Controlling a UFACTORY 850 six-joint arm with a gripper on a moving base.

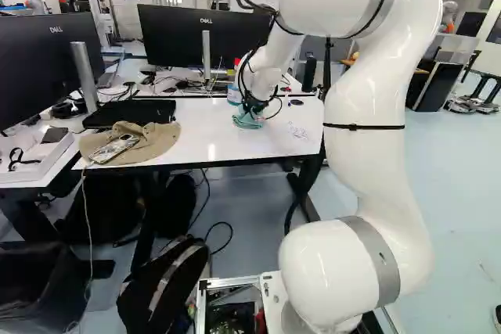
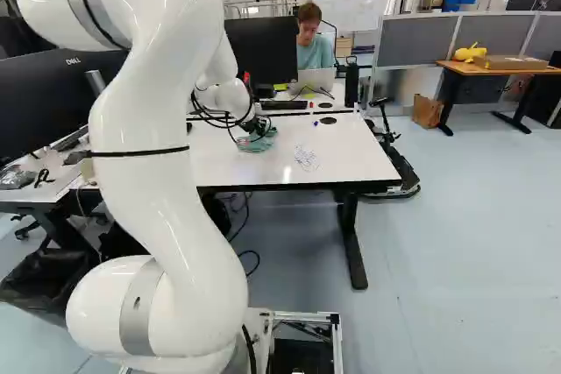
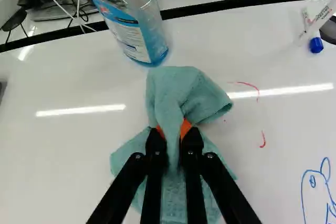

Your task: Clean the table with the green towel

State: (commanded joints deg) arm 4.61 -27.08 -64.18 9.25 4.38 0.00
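Note:
In the left base view my gripper (image 1: 252,107) is low over the white table (image 1: 215,142), at the green towel (image 1: 249,120). The wrist view has both fingers of the gripper (image 3: 174,132) pinching a fold of the green towel (image 3: 181,90), with cloth spread on the table around them. Red marks (image 3: 263,139) and a blue drawing (image 3: 315,182) lie on the tabletop beside the towel. The right base view also has the towel (image 2: 256,141) under the gripper (image 2: 254,126).
A spray bottle (image 3: 131,19) with blue liquid stands just ahead of the towel. Beside it lies a marker (image 3: 321,19) with a blue cap. A tan cap (image 1: 149,145) and a black laptop (image 1: 129,113) are on the table. A person (image 2: 313,41) sits behind.

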